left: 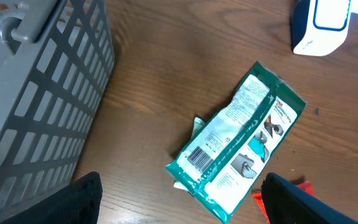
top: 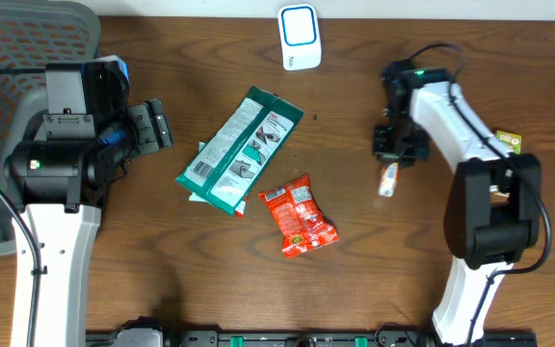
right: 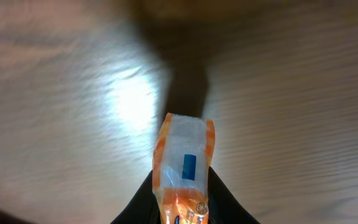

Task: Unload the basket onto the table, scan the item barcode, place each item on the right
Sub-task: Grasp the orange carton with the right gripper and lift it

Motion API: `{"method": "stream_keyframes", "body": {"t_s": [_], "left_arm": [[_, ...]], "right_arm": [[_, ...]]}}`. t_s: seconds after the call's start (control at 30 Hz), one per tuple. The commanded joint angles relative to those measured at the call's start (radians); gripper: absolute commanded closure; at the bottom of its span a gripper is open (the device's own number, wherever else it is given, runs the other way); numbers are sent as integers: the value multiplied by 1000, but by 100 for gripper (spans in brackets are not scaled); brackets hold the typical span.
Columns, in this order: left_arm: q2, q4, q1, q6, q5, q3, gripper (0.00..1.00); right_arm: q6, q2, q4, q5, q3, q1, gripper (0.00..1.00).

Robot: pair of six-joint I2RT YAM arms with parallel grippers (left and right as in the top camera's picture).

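Wood table (top: 355, 280), scanning station. Item: orange sachet (right: 185, 158), pinched at one end by right gripper (top: 394, 154), short of scanner (top: 299, 37); end grip likely keeps its printed face exposed. Left gripper (top: 152, 125): spread, empty, beside basket (top: 8, 58), apart from green pack (top: 241, 149).

Even room light; the right wrist view is blurred, with white glare and shadow on the table (right: 303, 87).

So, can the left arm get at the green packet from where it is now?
Probably yes: the left hand is open and faces the green packet, with only bare table between them.
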Motion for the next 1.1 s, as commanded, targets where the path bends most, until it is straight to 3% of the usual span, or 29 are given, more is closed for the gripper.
{"method": "stream_keyframes", "body": {"t_s": [0.0, 0.13, 0.27, 0.37, 0.4, 0.43, 0.83, 1.07], "left_arm": [[3, -3, -1, -9, -9, 19, 17], [3, -3, -1, -9, -9, 19, 17], [3, -3, -1, -9, -9, 19, 17], [3, -3, -1, -9, -9, 19, 17], [3, -3, -1, -9, -9, 19, 17], [3, -3, -1, -9, -9, 19, 17], [3, -3, -1, -9, -9, 19, 17], [3, -3, -1, -9, -9, 19, 17]], "right_arm": [[-38, -8, 8, -4, 20, -21, 84], [-3, -8, 26, -47, 19, -6, 84], [51, -8, 44, -45, 11, 29, 75], [76, -8, 60, -42, 10, 65, 50], [86, -8, 66, -42, 10, 83, 37], [92, -8, 68, -43, 10, 95, 34], [132, -8, 74, -49, 10, 184, 34], [21, -21, 71, -159, 12, 134, 46]]}}
